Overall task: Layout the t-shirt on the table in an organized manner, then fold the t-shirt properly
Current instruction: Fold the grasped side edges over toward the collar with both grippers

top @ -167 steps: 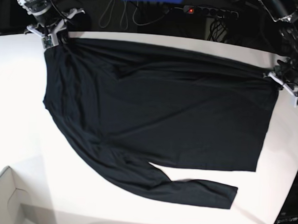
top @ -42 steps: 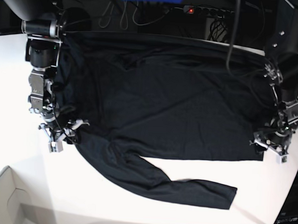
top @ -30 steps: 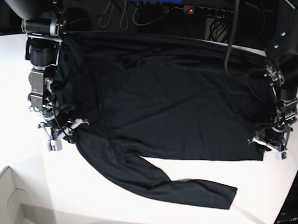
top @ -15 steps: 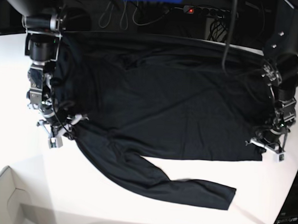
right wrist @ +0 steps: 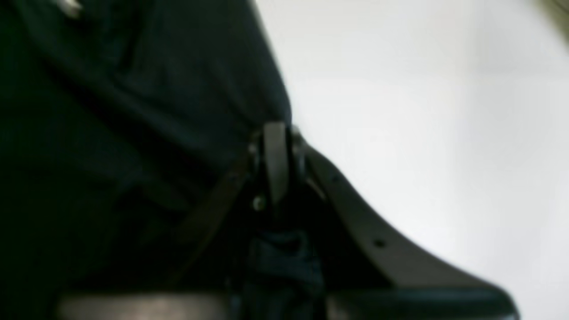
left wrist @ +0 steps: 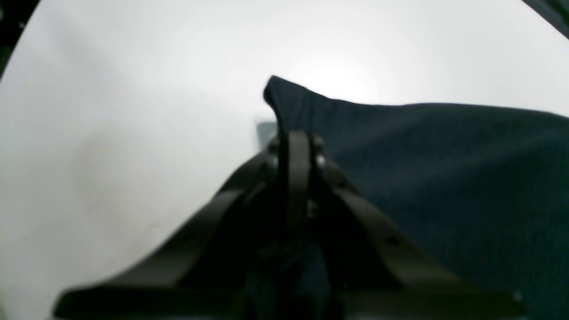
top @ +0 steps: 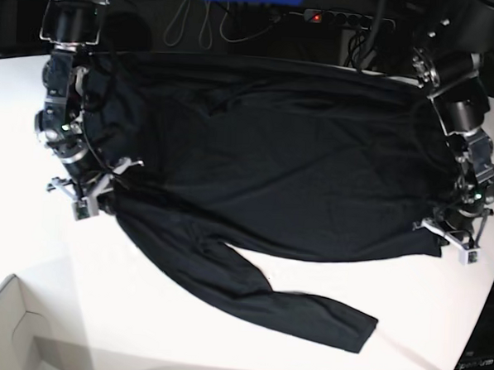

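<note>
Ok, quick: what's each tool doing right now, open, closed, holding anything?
Left tool: closed, pinching the corner of the t-shirt.
Right tool: closed, gripping the t-shirt's opposite edge.

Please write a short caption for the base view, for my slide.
Both claws, left and right, shut on the black t-shirt spread across the white table.

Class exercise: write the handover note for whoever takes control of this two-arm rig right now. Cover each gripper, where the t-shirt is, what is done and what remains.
Left gripper: shut on the t-shirt, pinching a near corner.
Right gripper: shut on the t-shirt's opposite near corner.
The shirt lies spread across the table, mostly flat with wrinkles. One sleeve trails out toward the near edge.
Done: both near corners gripped, shirt roughly laid out.
Left: smooth the wrinkles, straighten the sleeve, then all the folding.
</note>
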Controlling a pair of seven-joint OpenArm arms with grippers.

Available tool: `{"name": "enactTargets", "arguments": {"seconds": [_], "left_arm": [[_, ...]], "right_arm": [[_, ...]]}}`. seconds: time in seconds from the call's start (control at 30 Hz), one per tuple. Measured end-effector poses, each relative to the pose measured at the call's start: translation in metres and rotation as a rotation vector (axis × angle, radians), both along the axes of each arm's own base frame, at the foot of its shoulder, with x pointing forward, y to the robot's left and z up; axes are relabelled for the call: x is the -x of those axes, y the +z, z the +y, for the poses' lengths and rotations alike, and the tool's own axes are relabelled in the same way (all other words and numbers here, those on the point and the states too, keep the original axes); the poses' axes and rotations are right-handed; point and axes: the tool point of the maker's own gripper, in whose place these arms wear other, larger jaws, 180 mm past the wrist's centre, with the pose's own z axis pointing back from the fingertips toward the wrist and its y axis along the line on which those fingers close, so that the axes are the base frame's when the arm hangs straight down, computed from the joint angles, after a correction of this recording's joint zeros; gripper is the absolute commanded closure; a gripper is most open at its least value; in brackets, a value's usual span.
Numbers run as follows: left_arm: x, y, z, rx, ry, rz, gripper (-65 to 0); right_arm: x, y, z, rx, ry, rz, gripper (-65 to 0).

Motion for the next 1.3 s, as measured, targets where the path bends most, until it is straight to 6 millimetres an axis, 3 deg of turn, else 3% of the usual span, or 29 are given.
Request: {"name": "enactTargets", "arguments": {"seconds": [0.13,0.37,0.57,0.67,0.83,1.17,1.3], "left_arm": [[0.011,-0.001,-0.002,0.016,0.001,0.008,-0.1],[0.033,0.013,-0.001,0.009,-0.003,0.000,-0.1],[0.056,0.025,-0.005,0.009,-0.023,0.000,-0.1],[0.071,0.035,-0.005,0.010,-0.027,-0.002,-0.1],[0.099,0.054,0.019,-0.012,0.045,-0.017,-0.1],[0.135,0.055,0.016,-0.022,0.031,0.008,-0.1],[0.152,0.043,0.014,-0.026,0.027,0.051,-0.1]], "right_arm": [[0.010,0.023,-0.005,0.014,-0.020,-0.064,0.0],[0.040,0.041,-0.009,0.070,-0.020,-0.092,0.0],[0.063,0.056,0.006,0.073,0.007,-0.124,0.0],[0.075,0.053,0.007,0.080,0.011,-0.109,0.0],[0.093,0.037,0.009,0.082,0.032,-0.052,0.0],[0.120,0.031,0.005,0.060,0.073,-0.006,0.0],[0.141,0.019,0.003,0.060,0.065,0.050,0.0]]}}
